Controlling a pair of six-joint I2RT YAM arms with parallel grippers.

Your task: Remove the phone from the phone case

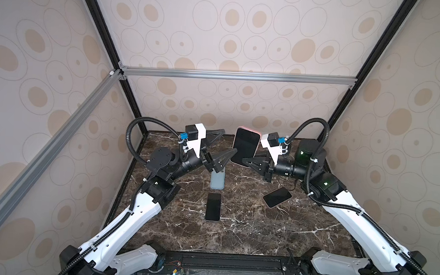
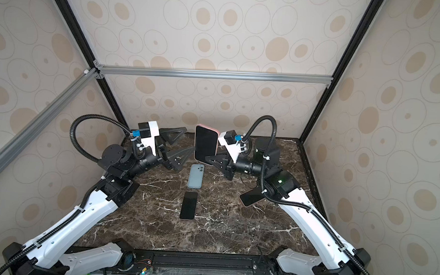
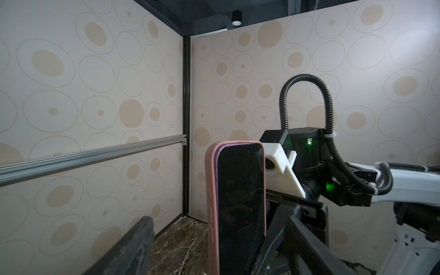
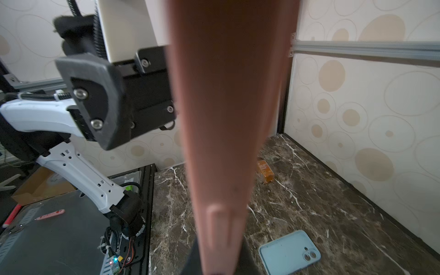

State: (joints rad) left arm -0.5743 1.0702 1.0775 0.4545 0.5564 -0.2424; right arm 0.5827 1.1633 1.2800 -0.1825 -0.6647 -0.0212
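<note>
One step is running: right gripper (image 1: 250,159) is clamping the phone case (image 3: 212,202), phone (image 3: 240,202) inside; left gripper (image 1: 229,140) is gaping wide, needing an edge grip.

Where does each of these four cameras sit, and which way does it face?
Both top views: high at the front, looking down; both arms show, left gripper open, right gripper holding the pink-cased phone upright.
Left wrist: on the left arm, facing the phone's screen and the right arm; both own fingers show.
Right wrist: on the right arm, looking along the phone's pink back toward the light-blue case; own fingers barely show.
Shared: all four show the pink-cased phone.
</note>
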